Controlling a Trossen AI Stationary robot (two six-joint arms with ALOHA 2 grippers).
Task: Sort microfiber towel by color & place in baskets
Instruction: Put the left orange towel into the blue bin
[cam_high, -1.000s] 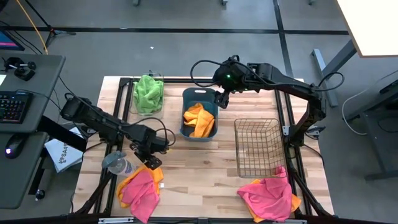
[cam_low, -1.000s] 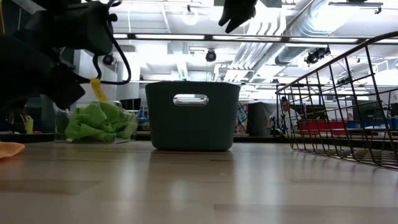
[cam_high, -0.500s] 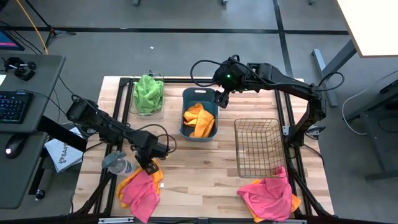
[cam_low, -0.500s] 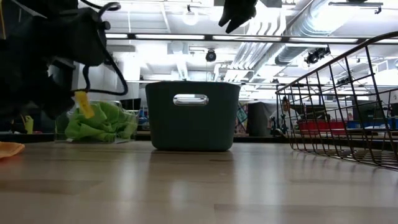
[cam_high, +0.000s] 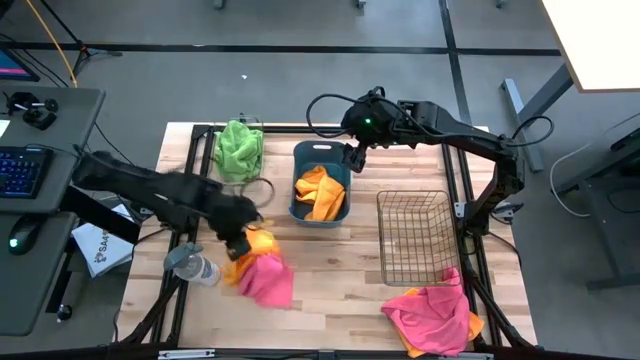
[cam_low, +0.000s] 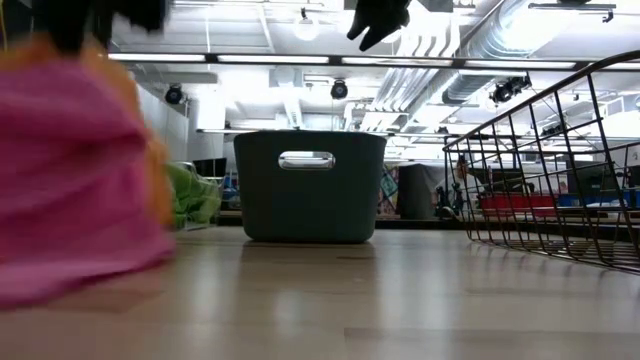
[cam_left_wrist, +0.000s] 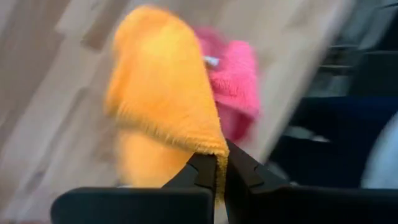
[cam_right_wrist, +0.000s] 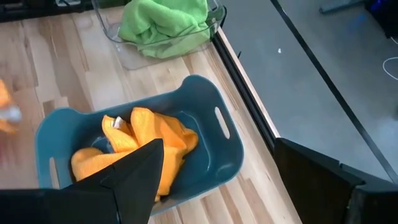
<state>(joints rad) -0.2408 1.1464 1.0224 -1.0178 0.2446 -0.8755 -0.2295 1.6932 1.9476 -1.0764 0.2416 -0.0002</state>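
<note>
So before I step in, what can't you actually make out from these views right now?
- Left gripper: shut on the orange towel; whether the pink towel is pinched too is lost to motion blur.
- Wire basket: the low view cuts it at the edge.
- Clear bin: the low view's pink blur covers it.

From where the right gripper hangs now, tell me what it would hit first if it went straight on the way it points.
The right gripper hangs open above the teal tub, pointing down into it. It would probably meet the orange towels lying inside first, though depth is hard to judge.
</note>
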